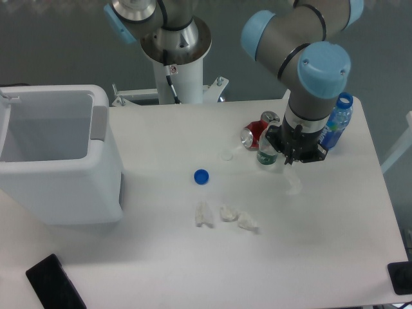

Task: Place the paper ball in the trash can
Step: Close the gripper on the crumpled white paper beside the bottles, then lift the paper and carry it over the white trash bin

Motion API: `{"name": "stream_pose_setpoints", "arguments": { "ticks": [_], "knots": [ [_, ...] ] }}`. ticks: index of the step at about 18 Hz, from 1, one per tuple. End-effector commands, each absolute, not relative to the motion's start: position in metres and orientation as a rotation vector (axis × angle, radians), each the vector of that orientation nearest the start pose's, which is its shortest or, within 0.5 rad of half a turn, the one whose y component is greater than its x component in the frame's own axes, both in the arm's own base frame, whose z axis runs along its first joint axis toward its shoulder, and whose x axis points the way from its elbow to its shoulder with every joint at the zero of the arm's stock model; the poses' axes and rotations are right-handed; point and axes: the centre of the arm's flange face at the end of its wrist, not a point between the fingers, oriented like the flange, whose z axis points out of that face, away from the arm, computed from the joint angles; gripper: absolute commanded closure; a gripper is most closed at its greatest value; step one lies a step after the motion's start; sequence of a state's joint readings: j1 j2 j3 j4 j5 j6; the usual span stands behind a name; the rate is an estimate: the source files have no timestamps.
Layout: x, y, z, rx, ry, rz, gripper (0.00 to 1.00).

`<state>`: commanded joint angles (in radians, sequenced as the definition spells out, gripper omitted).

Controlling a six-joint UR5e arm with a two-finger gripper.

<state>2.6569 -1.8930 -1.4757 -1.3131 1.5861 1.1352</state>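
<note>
Big white desk [161, 264] fills the view, and the trash can [58, 187] sits at its left edge, top opening showing. The arm's hand [295, 162] hangs over the right side, high above the paper ball [293, 185]; whether the fingers are apart or together, I cannot tell from here. A blue-capped bottle [336, 125] stands just right of it, a red can [254, 135] lies left. Three more wads [223, 215] cluster mid-desk, with a blue bottle cap [201, 176] above them.
</note>
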Motion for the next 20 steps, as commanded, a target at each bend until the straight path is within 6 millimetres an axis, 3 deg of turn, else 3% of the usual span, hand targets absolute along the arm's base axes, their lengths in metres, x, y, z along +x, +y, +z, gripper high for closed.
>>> {"name": "stream_pose_setpoints", "arguments": {
  "ticks": [5, 9, 15, 20],
  "knots": [
    [-0.483, 0.406, 0.389, -3.129, 0.069, 0.067, 1.00],
    [-0.472, 0.406, 0.409, -3.113, 0.069, 0.111, 1.00],
    [-0.431, 0.423, 0.453, -3.009, 0.086, 0.148, 1.00],
    [-0.374, 0.449, 0.487, -2.897, 0.029, 0.116, 1.00]
  ]
}}
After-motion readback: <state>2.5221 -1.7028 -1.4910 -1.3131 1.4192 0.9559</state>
